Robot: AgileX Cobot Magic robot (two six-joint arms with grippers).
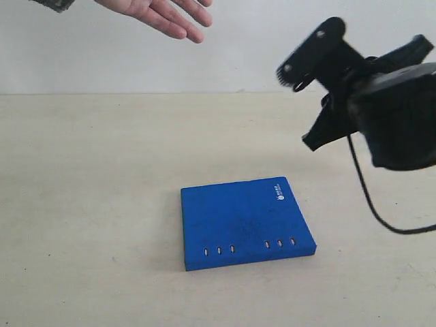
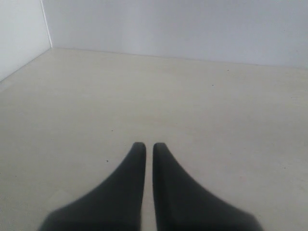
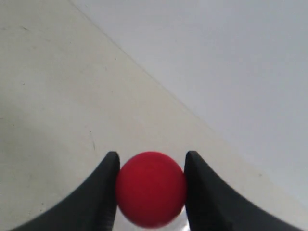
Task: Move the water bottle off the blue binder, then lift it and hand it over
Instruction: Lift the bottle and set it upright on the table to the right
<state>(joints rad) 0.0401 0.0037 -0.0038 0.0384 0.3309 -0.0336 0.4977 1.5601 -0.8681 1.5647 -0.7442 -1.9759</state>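
Now pinched at its red cap between right gripper (image 3: 152,156) fingers: water bottle (image 3: 150,189), held high, well apart from blue binder (image 1: 245,221), bare on table (image 1: 82,204). Person's hand (image 1: 160,12) open, empty, probably awaiting handover. Left gripper (image 2: 149,146) closed on nothing, idle.

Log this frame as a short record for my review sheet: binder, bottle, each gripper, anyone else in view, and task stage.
blue binder: flat on the table, nothing on top
water bottle: only its red cap shows, clamped in the right gripper
right gripper: shut on the cap, raised above the table on the right of the exterior view
left gripper: shut, empty, over bare table
person's hand: open, at the top left of the exterior view, apart from the arm
stage: bottle off binder and lifted; hand-over not yet done
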